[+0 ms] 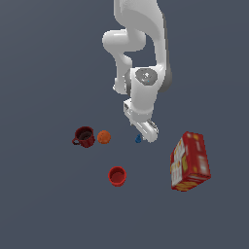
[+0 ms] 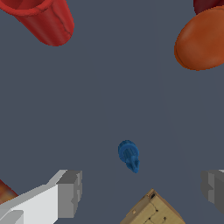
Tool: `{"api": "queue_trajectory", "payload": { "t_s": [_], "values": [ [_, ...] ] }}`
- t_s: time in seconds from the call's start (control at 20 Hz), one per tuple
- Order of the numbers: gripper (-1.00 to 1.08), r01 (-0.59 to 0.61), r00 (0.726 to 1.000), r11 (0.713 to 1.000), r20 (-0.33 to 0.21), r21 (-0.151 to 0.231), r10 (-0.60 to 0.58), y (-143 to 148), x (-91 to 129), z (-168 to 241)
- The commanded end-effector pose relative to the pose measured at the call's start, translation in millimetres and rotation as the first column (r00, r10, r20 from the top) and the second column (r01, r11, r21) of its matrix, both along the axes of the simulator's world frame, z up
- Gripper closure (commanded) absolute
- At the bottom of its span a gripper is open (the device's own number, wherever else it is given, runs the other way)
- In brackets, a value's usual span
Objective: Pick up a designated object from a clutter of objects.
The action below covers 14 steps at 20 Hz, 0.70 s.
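Observation:
The tiny blue cone-like piece [image 1: 138,139] lies on the grey floor, half hidden by my white hand in the exterior view. In the wrist view the blue piece [image 2: 129,155] lies on its side just beyond the line between my two grey fingertips. My gripper [image 2: 141,192] is open and empty, its jaws wide apart, low over the floor. The small tan block [image 2: 153,211] lies between the fingers, close to the blue piece. The orange ball [image 1: 103,137], dark red mug [image 1: 84,137] and red cup [image 1: 117,176] stand apart from my hand.
The big red box [image 1: 190,161] lies at the exterior view's right. In the wrist view the red cup [image 2: 43,19] and orange ball [image 2: 202,40] sit at the picture's corners, with a sliver of the mug [image 2: 209,5] beside the ball.

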<state>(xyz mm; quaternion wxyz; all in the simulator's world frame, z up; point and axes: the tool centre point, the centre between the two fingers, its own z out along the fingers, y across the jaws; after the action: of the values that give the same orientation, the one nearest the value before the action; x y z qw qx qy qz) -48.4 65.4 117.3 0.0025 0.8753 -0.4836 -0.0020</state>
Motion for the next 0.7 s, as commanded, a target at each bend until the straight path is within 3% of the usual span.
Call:
{"api": "queue_trajectory", "payload": {
  "t_s": [0.0, 0.65],
  "values": [
    [-0.92, 0.047, 0.999, 0.999, 0.002, 0.000, -0.047, 3, -3, -7],
    [-0.92, 0.157, 0.988, 0.988, 0.006, 0.002, -0.157, 10, -13, -25]
  ]
}}
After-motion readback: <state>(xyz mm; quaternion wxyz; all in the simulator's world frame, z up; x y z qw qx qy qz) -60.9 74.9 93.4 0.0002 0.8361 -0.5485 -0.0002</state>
